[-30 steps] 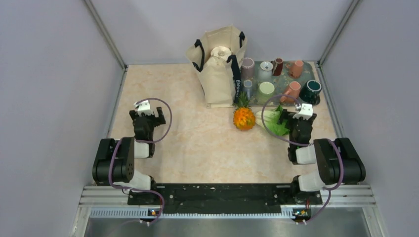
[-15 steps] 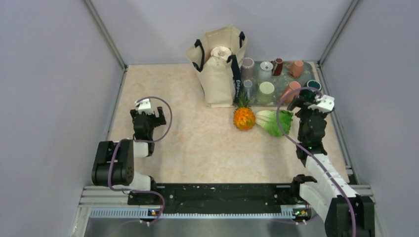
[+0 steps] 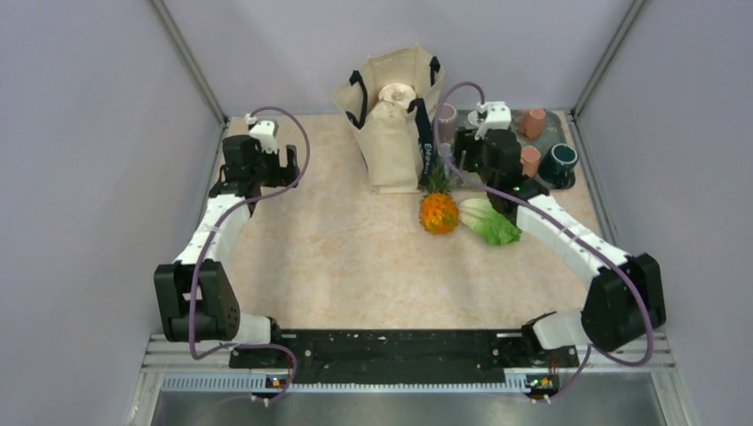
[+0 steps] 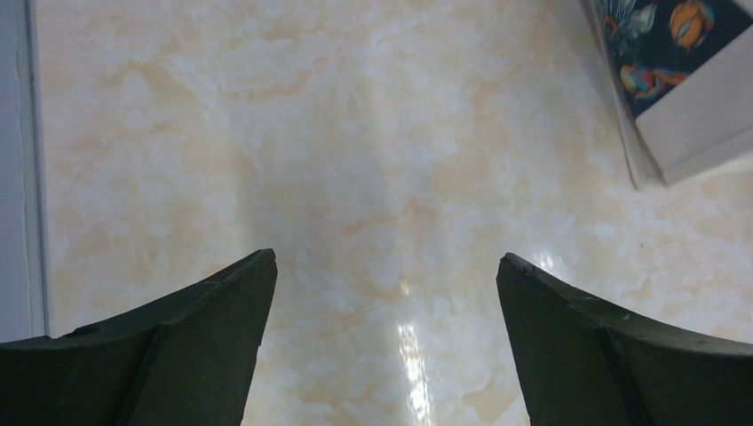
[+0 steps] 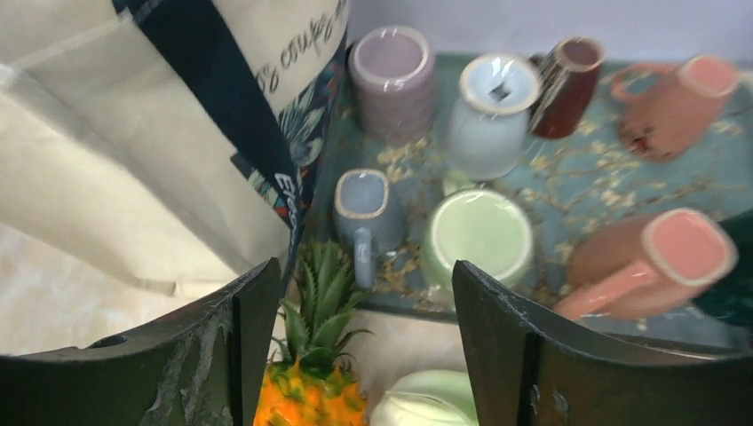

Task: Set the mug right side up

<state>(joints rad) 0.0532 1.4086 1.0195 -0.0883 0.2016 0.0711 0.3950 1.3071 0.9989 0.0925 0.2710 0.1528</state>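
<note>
Teal blossom-patterned tray [image 5: 622,177] sits at the far right of the tabletop [image 3: 355,257], just beside a cream tote bag [image 3: 391,133]. The tray carries a cluster of mugs. The mug [image 5: 490,106], pale blue-white, stands base up in the tray's back row, a small label showing on its upturned bottom. It sits between a purple mug [image 5: 391,71] on the bag side and a dark red mug [image 5: 568,75] that leans. The purple one also seems to show its base, though this is less certain. Two pink mugs stand upright: the far pink mug [image 5: 684,98] at the back, the near pink mug [image 5: 648,262] at the front. A small blue-grey mug [image 5: 362,202] and a pale green mug [image 5: 478,235] stand in the front row, close to each other. A dark green mug [image 3: 561,162] occupies the front right corner. The right tool [image 5: 361,271] hangs above the tray's front edge near the bag, jaws spread wide, nothing between them, touching no mug. A pineapple [image 3: 439,211] and a leafy green [image 3: 490,222] lie on the tabletop just in front of the tray. The left tool [image 4: 386,262] hovers over bare tabletop at the far left, jaws likewise apart and empty, with the bag's printed corner at the edge of its view.
</note>
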